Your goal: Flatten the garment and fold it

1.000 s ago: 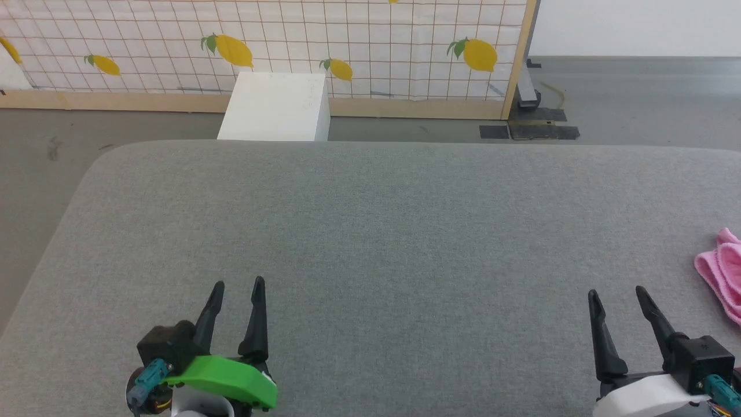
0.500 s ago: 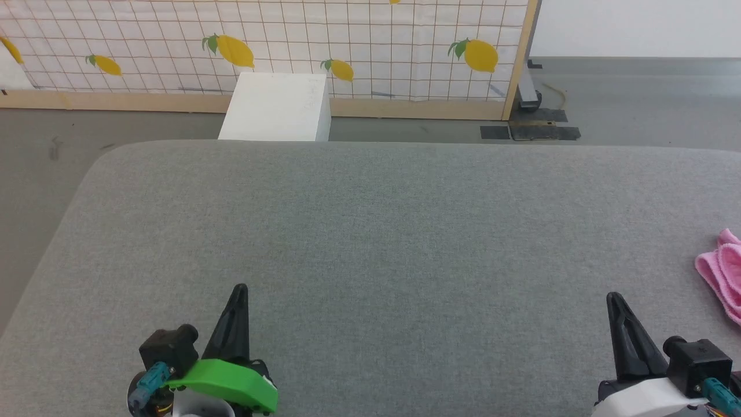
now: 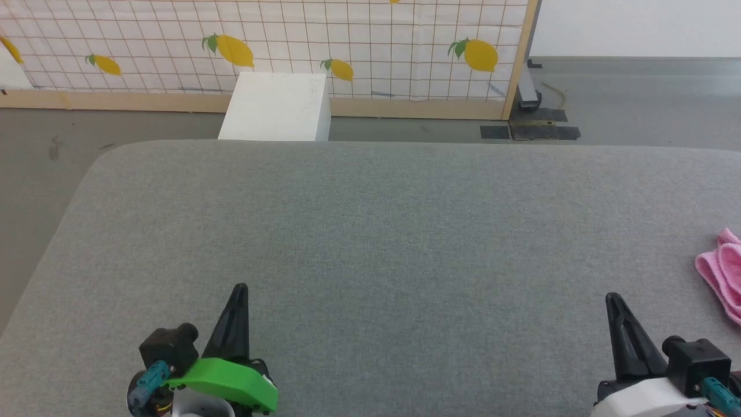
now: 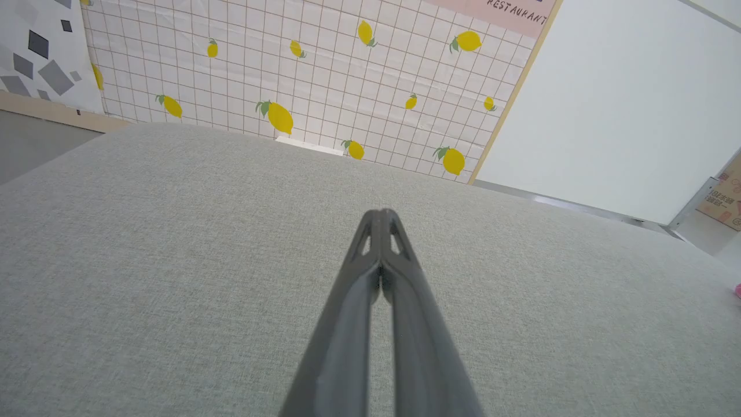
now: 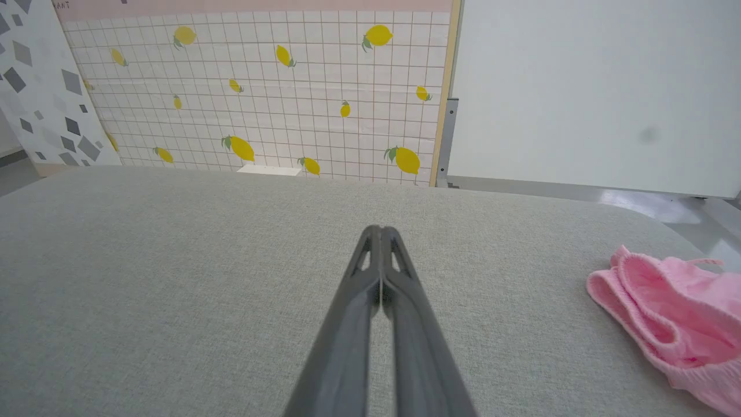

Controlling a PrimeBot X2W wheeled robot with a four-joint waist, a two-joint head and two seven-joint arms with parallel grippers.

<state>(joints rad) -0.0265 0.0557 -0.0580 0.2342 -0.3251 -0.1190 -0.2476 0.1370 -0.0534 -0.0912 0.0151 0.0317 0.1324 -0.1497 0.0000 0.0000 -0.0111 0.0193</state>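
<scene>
The left tool [image 3: 239, 289] sits low in the head view, at about 7 o'clock. Its two long dark fingers are pressed tight together, so they look like one thin spike. Nothing is between them. The left wrist view shows the two fingers meeting at the tip, with bare grey cloth all around. It holds nothing. It hangs well above the table [image 3: 370, 220].

The right tool [image 3: 613, 298] sits at about 5 o'clock in the head view. Its fingers are pressed together too, and it holds nothing.

The garment [image 3: 721, 278] is pink and soft. It lies in a crumpled heap on the table, at about 3 o'clock in the head view, and the side of the picture cuts part of it off. In the right wrist view it lies at about 4 o'clock from the tip of the right tool, near it but not touching. A thick, gathered edge of the garment is on the side nearest that tool. The garment is bunched up, not flat and not folded.

The table is big, with grey cloth on top and round corners. Past its far edge, at about 11 o'clock, a white box [image 3: 277, 107] stands on the grey floor [image 3: 637, 104]. Behind the box is a screen [image 3: 370, 46] with yellow lemons on a grid.
</scene>
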